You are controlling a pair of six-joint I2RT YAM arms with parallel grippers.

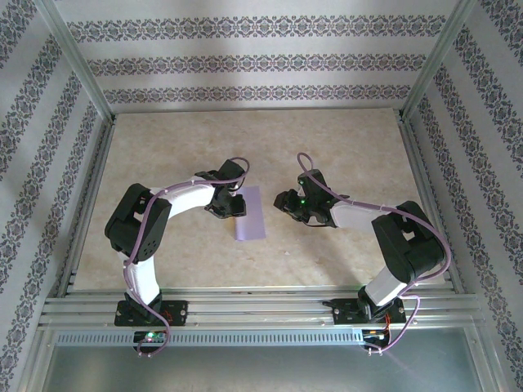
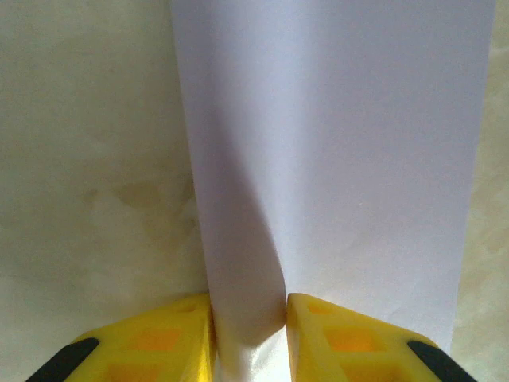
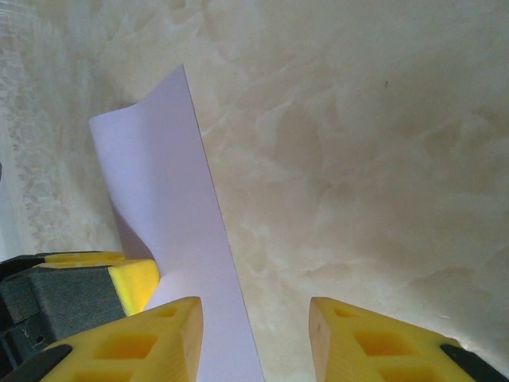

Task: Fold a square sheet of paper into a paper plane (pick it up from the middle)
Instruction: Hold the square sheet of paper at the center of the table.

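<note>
sheet of paper point(image 1: 249, 214): 1 | left gripper point(image 2: 249, 314), right gripper point(image 3: 254, 318): 2 | table point(image 1: 343, 139): 1

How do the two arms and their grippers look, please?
The left arm and right arm: white links, bulky black joints, a thin lavender cable looping along each. The left gripper and right gripper: blocky yellow fingers with square recesses and black backing. A small green light glows near the right wrist.

paper: the square sheet of paper point(image 1: 249, 214) is lying on the table point(image 1: 343, 131), midway between its left and right edges.
left gripper point(image 2: 249, 334): is straddling the paper's left edge.
right gripper point(image 3: 254, 334): is hanging near its right edge.
</note>
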